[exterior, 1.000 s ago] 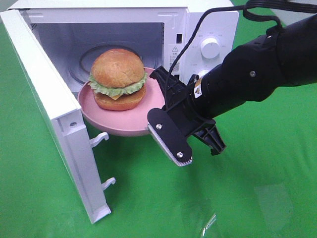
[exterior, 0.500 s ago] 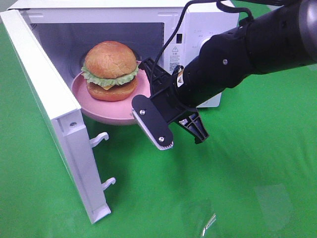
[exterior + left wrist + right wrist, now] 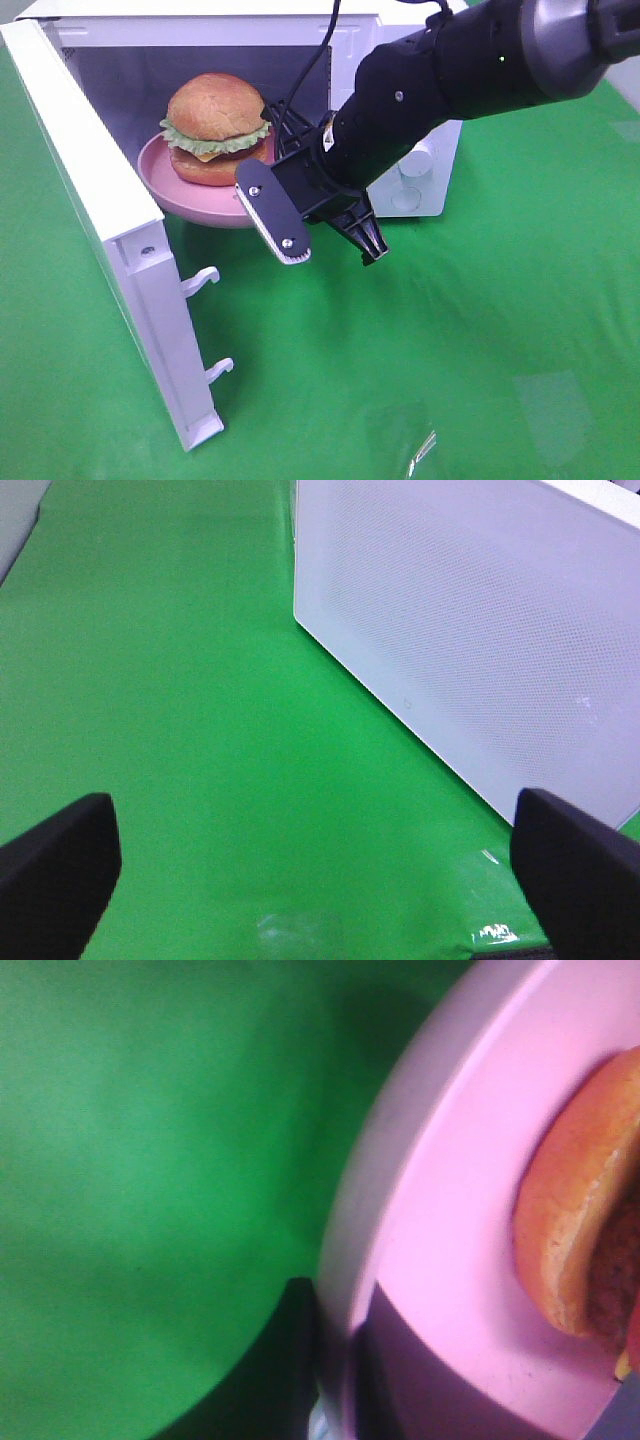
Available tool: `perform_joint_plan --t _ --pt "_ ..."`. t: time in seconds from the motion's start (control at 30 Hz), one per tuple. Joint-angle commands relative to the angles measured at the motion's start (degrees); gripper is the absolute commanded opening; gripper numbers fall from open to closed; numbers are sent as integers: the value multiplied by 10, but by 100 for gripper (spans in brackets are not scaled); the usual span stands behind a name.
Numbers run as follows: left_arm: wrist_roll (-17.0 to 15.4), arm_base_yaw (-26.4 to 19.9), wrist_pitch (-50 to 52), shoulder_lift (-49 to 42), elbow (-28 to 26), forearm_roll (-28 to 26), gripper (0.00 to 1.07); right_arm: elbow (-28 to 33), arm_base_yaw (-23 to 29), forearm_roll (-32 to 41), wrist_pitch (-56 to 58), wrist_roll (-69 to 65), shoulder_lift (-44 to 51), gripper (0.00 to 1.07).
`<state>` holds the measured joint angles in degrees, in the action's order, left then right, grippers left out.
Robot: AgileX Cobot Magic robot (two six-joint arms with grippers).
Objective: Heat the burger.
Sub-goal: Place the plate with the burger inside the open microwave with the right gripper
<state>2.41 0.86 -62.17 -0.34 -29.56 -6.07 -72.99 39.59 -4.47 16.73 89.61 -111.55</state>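
**A:** What are the right fingers (image 3: 272, 215) doing?

**B:** They're closed on the near rim of the pink plate (image 3: 170, 185), one above and one below. That way the food is carried without being touched.

**A:** And the left fingers (image 3: 60, 865)?

**B:** Spread wide with nothing between them, over the green desk (image 3: 200, 730) on the outer side of the open door (image 3: 470, 630), clear of the work.

**A:** Where is the burger (image 3: 215, 128)?

**B:** Upright in the middle of that plate, which sits partway through the mouth of the microwave (image 3: 415, 190). I can't tell whether the plate rests on the oven floor.

**A:** What's left, then?

**B:** I'd judge seating it fully inside, letting go, backing the arm out and shutting the door
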Motion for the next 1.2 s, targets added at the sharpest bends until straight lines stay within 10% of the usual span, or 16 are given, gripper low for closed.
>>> perform_joint_plan --t 0.03,1.2 --pt "1 1 8 -9 1 -3 98 -25 -2 -14 -23 -19 1 0" --pt "1 1 8 -9 1 -3 98 -255 -2 -92 52 -122 -147 0"
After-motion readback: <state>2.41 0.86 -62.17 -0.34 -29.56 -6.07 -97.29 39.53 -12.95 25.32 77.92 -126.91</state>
